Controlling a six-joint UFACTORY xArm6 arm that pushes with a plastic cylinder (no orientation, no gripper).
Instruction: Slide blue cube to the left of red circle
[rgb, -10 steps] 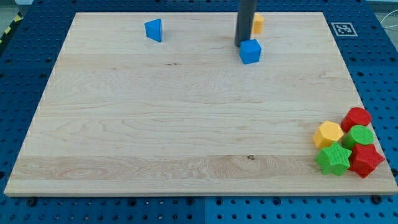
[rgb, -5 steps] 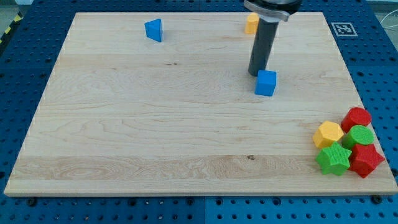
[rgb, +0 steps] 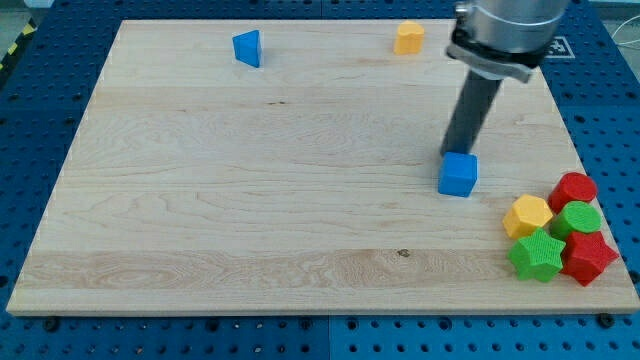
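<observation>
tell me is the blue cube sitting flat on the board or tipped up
Flat. The blue cube rests on the board with its top face level, no edge lifted. My tip sits right behind it, on its top-left side.

Bright, even light floods the pale wooden board, and the grain reads cleanly from edge to edge. Shadows are soft and short: a faint dark smudge sits under the small blue cube, right where my tip meets it. The dark rod shows a mild sheen down its side, no harsh glare. Colours in the cluster at the view's lower right stay saturated and crisp. The metallic arm housing at the top looks slightly soft. The board narrows toward the view's top.
</observation>
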